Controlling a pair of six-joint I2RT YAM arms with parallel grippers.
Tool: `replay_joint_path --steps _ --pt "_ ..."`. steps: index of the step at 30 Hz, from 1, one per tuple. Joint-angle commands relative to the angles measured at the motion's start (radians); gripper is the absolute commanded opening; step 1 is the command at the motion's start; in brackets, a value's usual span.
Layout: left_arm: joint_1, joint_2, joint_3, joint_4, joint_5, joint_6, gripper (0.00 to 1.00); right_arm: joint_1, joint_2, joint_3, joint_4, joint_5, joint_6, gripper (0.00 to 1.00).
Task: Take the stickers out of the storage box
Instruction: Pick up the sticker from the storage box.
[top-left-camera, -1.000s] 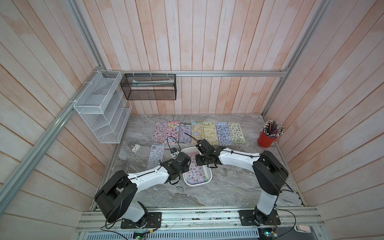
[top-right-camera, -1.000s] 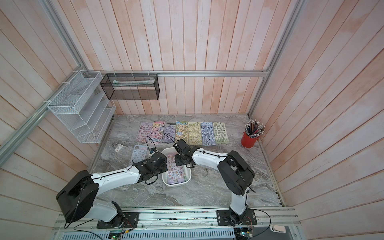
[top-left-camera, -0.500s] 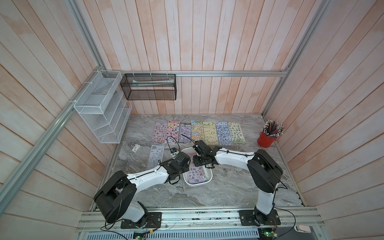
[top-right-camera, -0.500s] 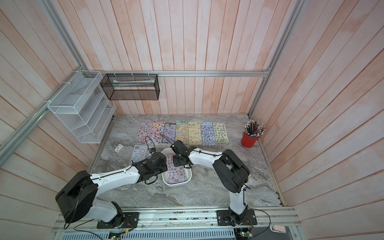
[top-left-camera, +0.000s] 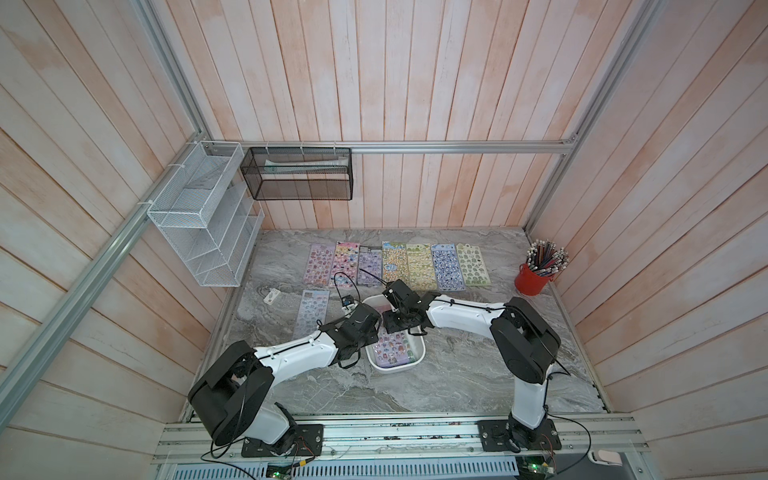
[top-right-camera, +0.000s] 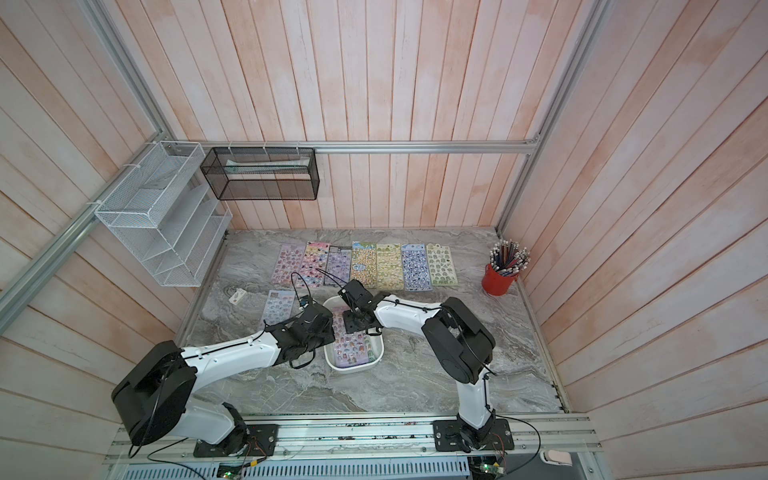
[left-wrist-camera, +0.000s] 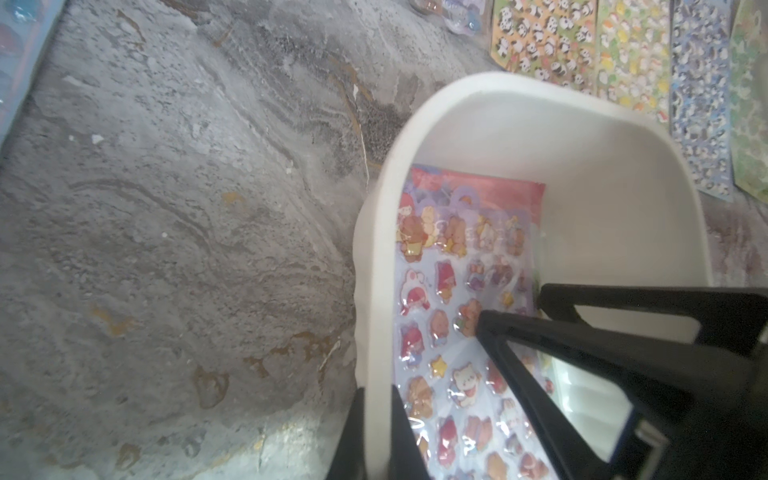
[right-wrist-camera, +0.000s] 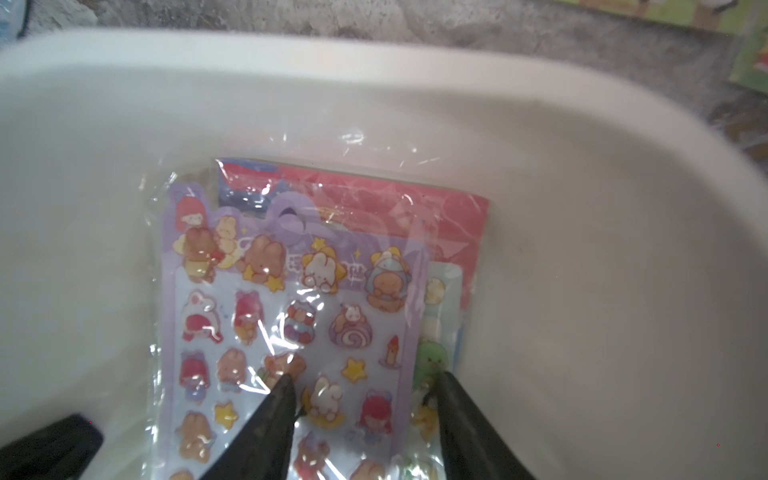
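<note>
On the left wall we see a white rack (top-left-camera: 203, 224). Next to it, on the back wall, hangs a black basket (top-left-camera: 297, 174). Both are up above the tabletop (top-left-camera: 457, 374).

Near the tabletop's left edge lies a small white tag (top-left-camera: 271, 296). Close to it, one of the stickers (top-left-camera: 311, 313) lies flat by itself.

Next comes the left gripper (left-wrist-camera: 376, 399). It is clenched on the left wall of the box (top-left-camera: 392, 368). In the left wrist view one finger sits outside the wall and one sits inside.

The box stands near the middle of the tabletop, a bit toward the near edge. Inside it we see more stickers. A purple sheet (right-wrist-camera: 291, 311) is on top, a red sheet (right-wrist-camera: 395, 208) is under it, and a pale sheet (right-wrist-camera: 436, 361) peeks out at the side.

The right gripper (right-wrist-camera: 365, 384) reaches down into the far end of the box. Its jaws are apart and hold nothing. One fingertip (right-wrist-camera: 282, 395) rests on the purple sheet.

Behind the box, along the far edge, seven more stickers lie side by side in a row (top-left-camera: 394, 268).

Near the far right corner stands a red cup (top-left-camera: 530, 284) full of pencils.
</note>
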Motion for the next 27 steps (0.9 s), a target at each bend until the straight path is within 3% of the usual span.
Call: replay_joint_path --steps 1,21,27 --pt "0.009 -0.004 0.032 0.026 0.002 0.013 0.01 -0.010 0.049 -0.001 -0.063 -0.005 -0.027 0.56" --pt "0.058 0.033 0.037 0.052 0.045 0.029 0.01 -0.107 -0.047 -0.123 0.098 -0.319 0.028 0.43" --pt "0.074 0.043 0.042 0.057 0.055 0.032 0.00 -0.121 -0.078 -0.168 0.138 -0.350 0.038 0.39"
